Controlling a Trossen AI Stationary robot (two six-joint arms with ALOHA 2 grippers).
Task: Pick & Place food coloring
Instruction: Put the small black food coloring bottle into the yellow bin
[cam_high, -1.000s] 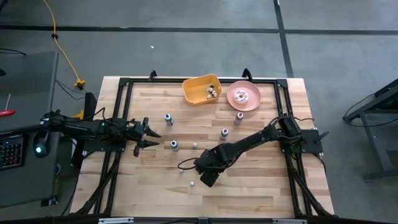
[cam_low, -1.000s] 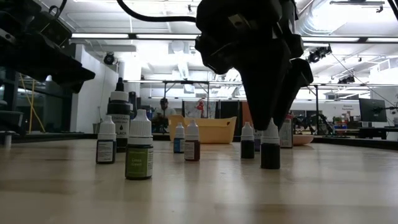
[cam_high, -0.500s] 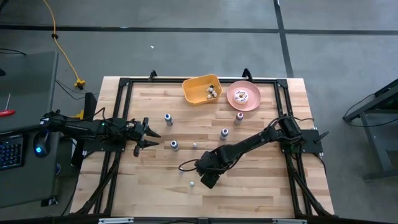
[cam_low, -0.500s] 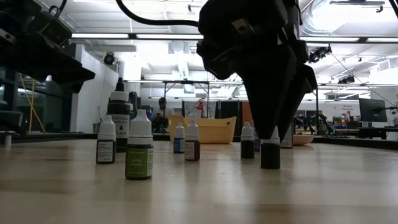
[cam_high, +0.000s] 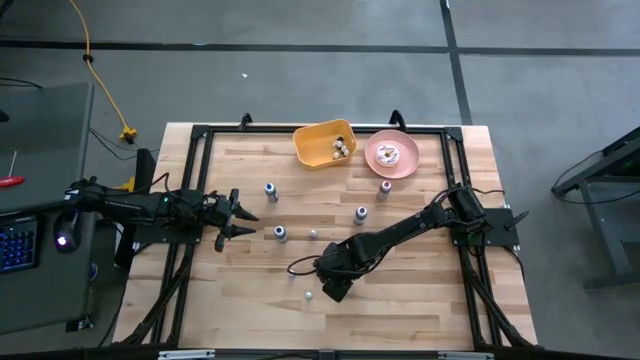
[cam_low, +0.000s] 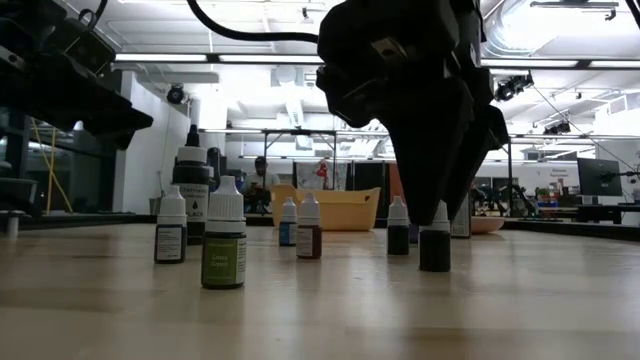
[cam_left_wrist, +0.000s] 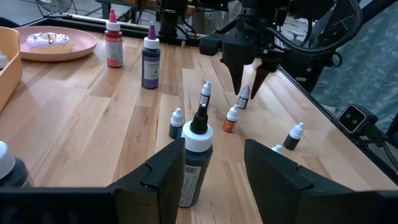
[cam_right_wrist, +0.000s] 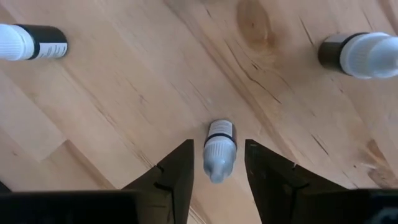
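Nearest the low camera stands a small bottle with a green label (cam_low: 224, 248) on the pale wooden bench (cam_low: 320, 320). A little farther off, the right hand (cam_right_wrist: 216, 163) hangs point-down with its fingers open either side of a tiny dark bottle with a white cap (cam_right_wrist: 218, 149), not yet touching it. To do this well, I judge the hand should sink until the pads flank the bottle's body, not its tapered cap, then close gently, since the smooth plastic cylinder is light and tips easily. Other bottles (cam_high: 280, 233) stand scattered upright beyond. The left hand (cam_left_wrist: 205, 168) waits open at the bench's left side, a taller black-tipped bottle (cam_left_wrist: 195, 158) before it. Farthest sit a yellow tub (cam_high: 324, 143) and a pink plate (cam_high: 374, 161)
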